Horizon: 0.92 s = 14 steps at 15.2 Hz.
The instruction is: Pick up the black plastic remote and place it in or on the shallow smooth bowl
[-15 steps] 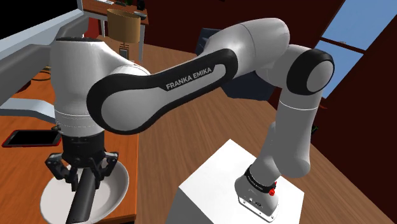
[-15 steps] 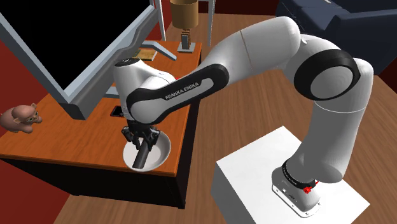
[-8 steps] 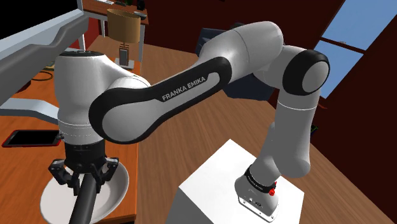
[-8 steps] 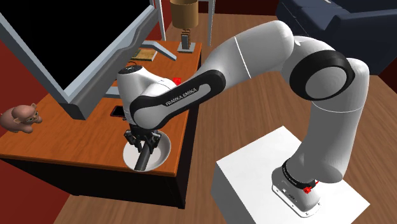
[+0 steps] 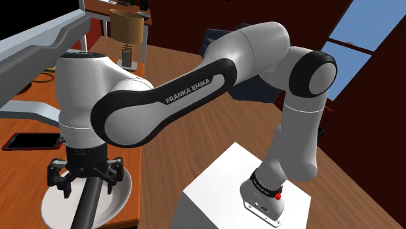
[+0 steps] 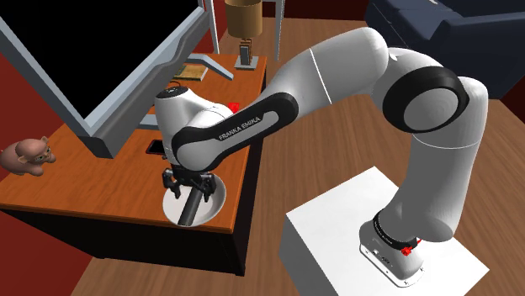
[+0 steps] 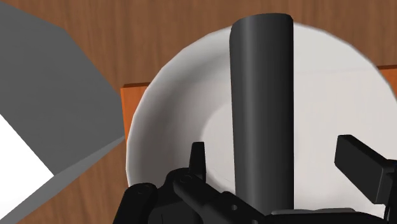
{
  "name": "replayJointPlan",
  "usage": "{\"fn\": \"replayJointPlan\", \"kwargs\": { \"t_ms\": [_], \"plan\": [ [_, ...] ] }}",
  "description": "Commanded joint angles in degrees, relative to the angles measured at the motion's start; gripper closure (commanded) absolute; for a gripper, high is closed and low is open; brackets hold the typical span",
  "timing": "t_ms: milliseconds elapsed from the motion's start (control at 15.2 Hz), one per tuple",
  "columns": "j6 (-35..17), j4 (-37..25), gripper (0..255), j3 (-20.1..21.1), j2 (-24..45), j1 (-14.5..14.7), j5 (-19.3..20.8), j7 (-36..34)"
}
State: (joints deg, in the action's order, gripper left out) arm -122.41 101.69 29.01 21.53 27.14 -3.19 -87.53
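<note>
1. Directly over the bowl (image 5: 122,194) (image 6: 220,197) (image 7: 170,108), the black gripper (image 5: 86,185) (image 6: 187,187) (image 7: 277,159) points down at the end of the white arm (image 5: 195,78) (image 6: 336,67), which reaches across from the white stand (image 5: 221,188) (image 6: 336,235).
2. Its fingers (image 7: 198,159) stand wide apart. The wrist view shows a plain gap between each finger and the remote, so the gripper clasps nothing.
3. The remote (image 5: 90,205) (image 6: 195,208) (image 7: 261,95) is a long, dark, smooth bar. It lies across the bowl, with its lower end below the spread fingers and its upper end at the bowl's rim.
4. Whether the remote's lower end rests on the bowl's bottom or against its wall cannot be told. The gripper hides that end.
5. The bowl is white, shallow and round. It sits on the orange-brown desk (image 5: 29,101) (image 6: 101,181) (image 7: 129,95), close to the desk's edge on the stand's side, with the brown wooden floor (image 5: 195,143) (image 6: 320,168) (image 7: 159,32) beyond it.
6. A flat dark phone (image 5: 29,141) (image 6: 154,147) lies on the desk near the bowl, not touching it.
7. A large monitor (image 5: 39,32) (image 6: 101,67) rises over the desk behind the arm.
8. A lamp with a tan shade (image 5: 127,26) (image 6: 244,17) stands at the desk's far end.
9. A small pink-brown toy animal (image 6: 25,155) sits at the desk's corner on the second exterior view's left, well apart from the bowl.
</note>
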Motion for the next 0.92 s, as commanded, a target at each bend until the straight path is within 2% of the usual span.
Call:
{"fn": "replayJointPlan", "kwargs": {
  "t_ms": [0,66,330,858],
  "plan": [
    [0.0,0.0,0,0.0,0.0,0.0,0.0,0.0],
    [-0.01,0.04,0,0.01,-0.03,-0.01,-0.02,0.01],
    [6.37,-3.59,0,0.3,-2.87,-1.29,-1.21,0.75],
    [6.37,-3.59,0,0.29,-2.87,-1.28,-1.21,0.75]
  ]
}}
